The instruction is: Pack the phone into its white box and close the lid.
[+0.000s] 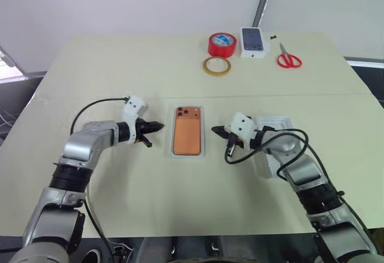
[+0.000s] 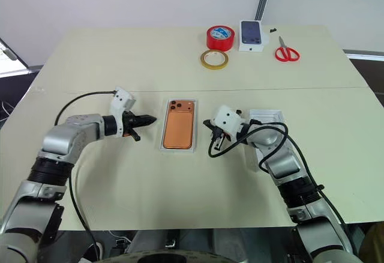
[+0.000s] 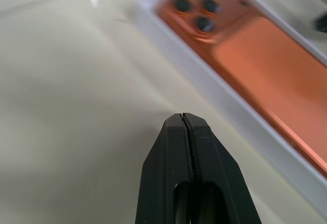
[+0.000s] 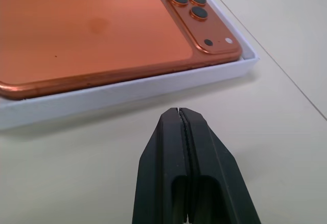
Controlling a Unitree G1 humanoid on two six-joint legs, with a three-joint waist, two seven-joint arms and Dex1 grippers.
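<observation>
The orange phone (image 1: 187,132) lies camera side up inside the shallow white box (image 4: 127,88) at the middle of the table. My left gripper (image 1: 157,126) is shut and empty, its tip a short way off the box's left side and pointing at it. On the other side, my right gripper (image 1: 215,130) is likewise shut on nothing, pointing at the box's right wall with a small gap. The lid (image 2: 267,116) rests hollow side up to the right, partly hidden under my right arm.
At the far edge stand a red tape roll (image 1: 222,44), a tan tape ring (image 1: 216,65), a small white carton printed with a dark phone (image 1: 253,42) and red-handled scissors (image 1: 288,59). Bare table (image 1: 120,77) lies left of the box.
</observation>
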